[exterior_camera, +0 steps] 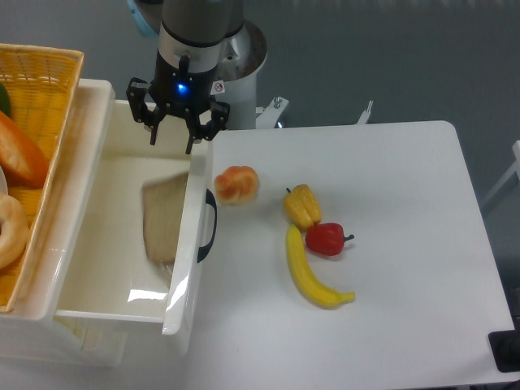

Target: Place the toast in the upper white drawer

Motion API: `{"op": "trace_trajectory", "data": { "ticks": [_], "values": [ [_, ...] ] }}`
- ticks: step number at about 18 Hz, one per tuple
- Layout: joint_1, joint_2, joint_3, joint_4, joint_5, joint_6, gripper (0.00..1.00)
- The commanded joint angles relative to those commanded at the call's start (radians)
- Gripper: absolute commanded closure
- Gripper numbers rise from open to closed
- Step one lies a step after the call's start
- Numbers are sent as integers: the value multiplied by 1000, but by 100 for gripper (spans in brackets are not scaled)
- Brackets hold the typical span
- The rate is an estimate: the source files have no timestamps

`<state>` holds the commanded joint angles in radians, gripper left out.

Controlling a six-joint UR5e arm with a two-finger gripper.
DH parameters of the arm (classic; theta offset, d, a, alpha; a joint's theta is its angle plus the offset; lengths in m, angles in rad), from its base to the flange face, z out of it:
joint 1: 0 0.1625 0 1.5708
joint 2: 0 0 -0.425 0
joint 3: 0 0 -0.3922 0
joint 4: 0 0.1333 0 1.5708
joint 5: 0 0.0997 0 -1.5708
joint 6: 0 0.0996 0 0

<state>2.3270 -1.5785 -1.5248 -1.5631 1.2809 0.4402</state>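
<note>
Toast [165, 218] is falling below my released gripper [171, 138] inside the upper white drawer [193, 268], so I'm risking clipping its wall when retracting.

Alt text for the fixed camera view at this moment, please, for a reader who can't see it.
The toast appears blurred inside the open upper white drawer, below the open, empty gripper above the drawer's back end. On the white table to the right lie a bun, a yellow pepper, a red pepper and a banana; a yellow wicker basket sits at left.
</note>
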Motion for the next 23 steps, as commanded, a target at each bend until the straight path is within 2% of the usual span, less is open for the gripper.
{"op": "trace_trajectory", "data": {
  "ticks": [2, 3, 6, 10, 13, 18, 23],
  "values": [
    [0, -2, 3, 3, 3, 5, 23],
    [2, -2, 3, 0, 53, 5, 0],
    [12, -5, 11, 3, 92, 8, 0],
    [20, -18, 11, 70, 149, 11, 0],
    [49, -18, 5, 107, 150, 14, 0],
    [100, -21, 5, 109, 155, 116, 0],
    [112, -35, 3, 106, 271, 189, 0]
  ]
}}
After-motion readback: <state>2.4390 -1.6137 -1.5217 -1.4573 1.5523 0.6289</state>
